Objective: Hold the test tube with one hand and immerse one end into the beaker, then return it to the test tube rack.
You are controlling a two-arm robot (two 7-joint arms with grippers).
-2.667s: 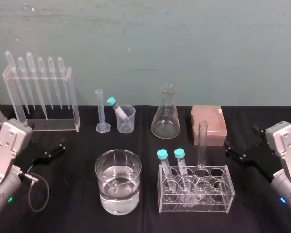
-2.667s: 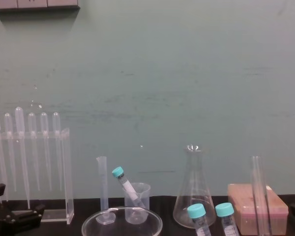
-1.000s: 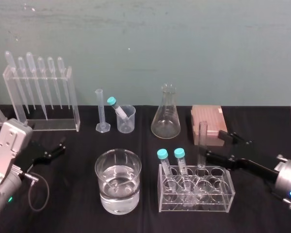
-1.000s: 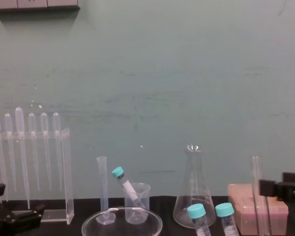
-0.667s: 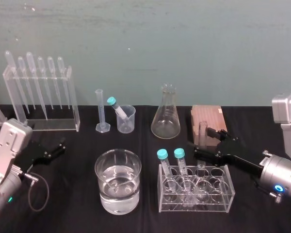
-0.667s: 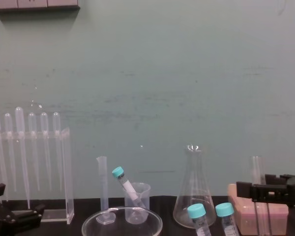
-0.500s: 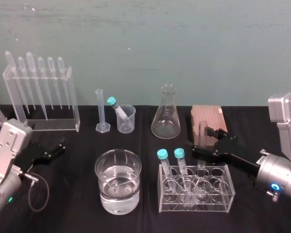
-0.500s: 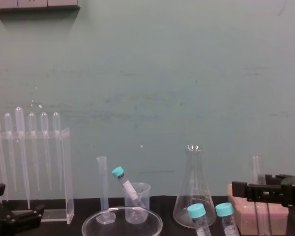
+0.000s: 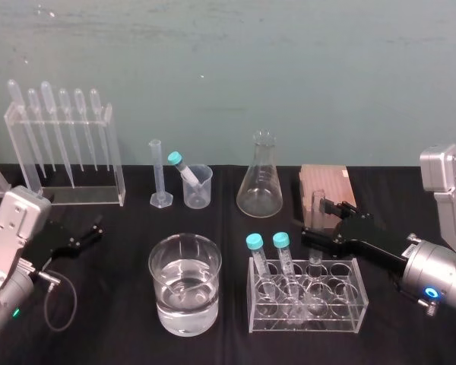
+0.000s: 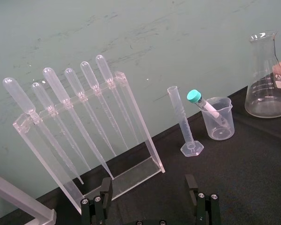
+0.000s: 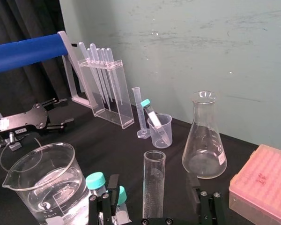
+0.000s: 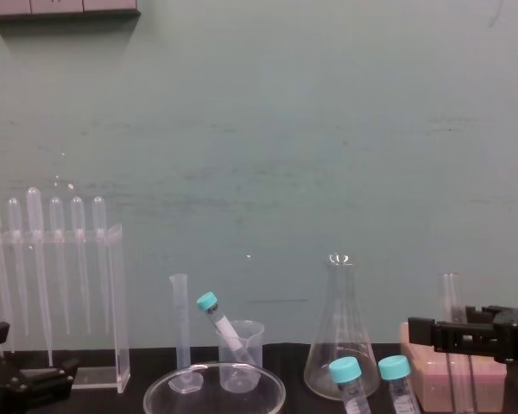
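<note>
The right gripper (image 9: 318, 219) reaches in from the right, fingers spread to either side of the test tube (image 11: 153, 185) with a gap on both sides. The tube stands upright in the test tube rack (image 9: 349, 300). Two teal-capped tubes (image 9: 280, 240) stand between it and the beaker (image 9: 163, 304); a pink box (image 9: 328, 182) sits close behind. The left gripper (image 9: 97, 228) rests spread open far left

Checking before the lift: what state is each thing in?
test tube: upright in rack, not gripped
right gripper: open, straddling the test tube
beaker: about half full of clear liquid
left gripper: open, parked at the left
small cup: holds one tilted teal-capped tube
</note>
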